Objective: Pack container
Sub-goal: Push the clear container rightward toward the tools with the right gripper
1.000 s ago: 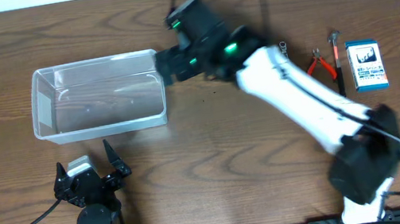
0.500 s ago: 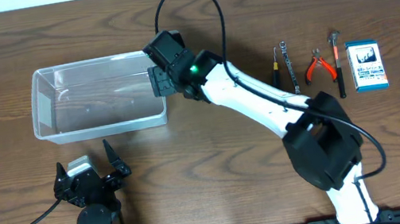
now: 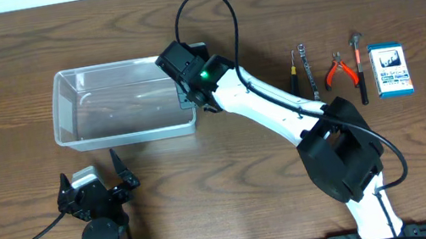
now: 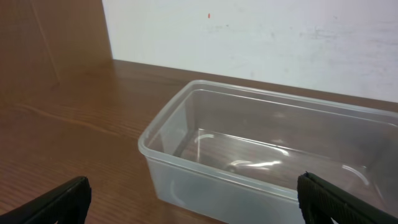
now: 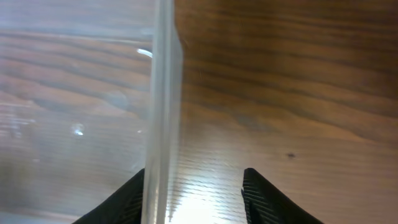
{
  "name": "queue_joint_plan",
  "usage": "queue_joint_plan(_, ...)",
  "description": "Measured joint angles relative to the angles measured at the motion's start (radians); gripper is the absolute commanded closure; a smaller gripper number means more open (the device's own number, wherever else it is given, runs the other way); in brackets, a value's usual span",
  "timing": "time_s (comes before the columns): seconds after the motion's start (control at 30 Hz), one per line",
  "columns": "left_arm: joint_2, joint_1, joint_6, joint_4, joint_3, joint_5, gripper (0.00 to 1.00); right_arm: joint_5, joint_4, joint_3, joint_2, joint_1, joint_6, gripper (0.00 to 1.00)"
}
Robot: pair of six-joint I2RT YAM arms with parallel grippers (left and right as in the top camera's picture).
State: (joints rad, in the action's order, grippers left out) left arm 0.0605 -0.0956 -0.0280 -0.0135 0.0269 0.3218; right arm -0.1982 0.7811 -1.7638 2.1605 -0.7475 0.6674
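Note:
The container [image 3: 126,137] is a clear rectangular tub lying empty on the wooden table, left of centre. My right gripper [image 3: 184,83] is at its right short end. In the right wrist view my right gripper [image 5: 196,186] straddles that end wall [image 5: 163,93]: the left finger [image 5: 132,200] is inside the tub against the wall, and the right finger [image 5: 264,199] is outside with a gap to the wall. My left gripper [image 3: 92,176] rests near the front edge, open and holding nothing. In the left wrist view my left gripper [image 4: 193,202] faces the container [image 4: 205,180].
Hand tools lie in a row at the right: a small wrench [image 3: 302,69], red-handled pliers [image 3: 342,70] and a dark slim tool [image 3: 360,70]. A small blue-and-white box [image 3: 390,70] is beside them. The right arm [image 3: 281,117] crosses the table's middle.
The container has slid to the right and my right gripper has come down, its jaws narrowed around the end wall. The left arm has not moved.

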Motion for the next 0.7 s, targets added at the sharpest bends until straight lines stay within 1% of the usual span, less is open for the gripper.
queue_joint_plan(0.07, 0.0, 0.0, 0.0, 0.0, 0.0, 0.0, 0.02, -0.012, 0.04, 0.0, 0.0, 0.002, 0.005, 0.49)
queue_joint_plan(0.1, 0.0, 0.0, 0.0, 0.0, 0.0, 0.0, 0.02, -0.019, 0.065, 0.0, 0.0, 0.003, 0.006, 0.45)
queue_joint_plan(0.13, 0.0, 0.0, 0.0, 0.0, 0.0, 0.0, 0.02, -0.023, 0.086, 0.0, 0.0, 0.005, 0.009, 0.39)
queue_joint_plan(0.17, 0.0, 0.0, 0.0, 0.0, 0.0, 0.0, 0.02, -0.028, 0.111, 0.0, 0.0, 0.011, 0.013, 0.37)
queue_joint_plan(0.27, 0.0, 0.0, 0.0, 0.0, 0.0, 0.0, 0.02, -0.041, 0.17, 0.0, 0.0, 0.034, 0.002, 0.36)
queue_joint_plan(0.43, 0.0, 0.0, 0.0, 0.0, 0.0, 0.0, 0.02, -0.049, 0.248, 0.0, 0.0, 0.12, -0.036, 0.36)
queue_joint_plan(0.7, 0.0, 0.0, 0.0, 0.0, 0.0, 0.0, 0.02, -0.068, 0.303, 0.0, 0.0, 0.253, -0.132, 0.35)
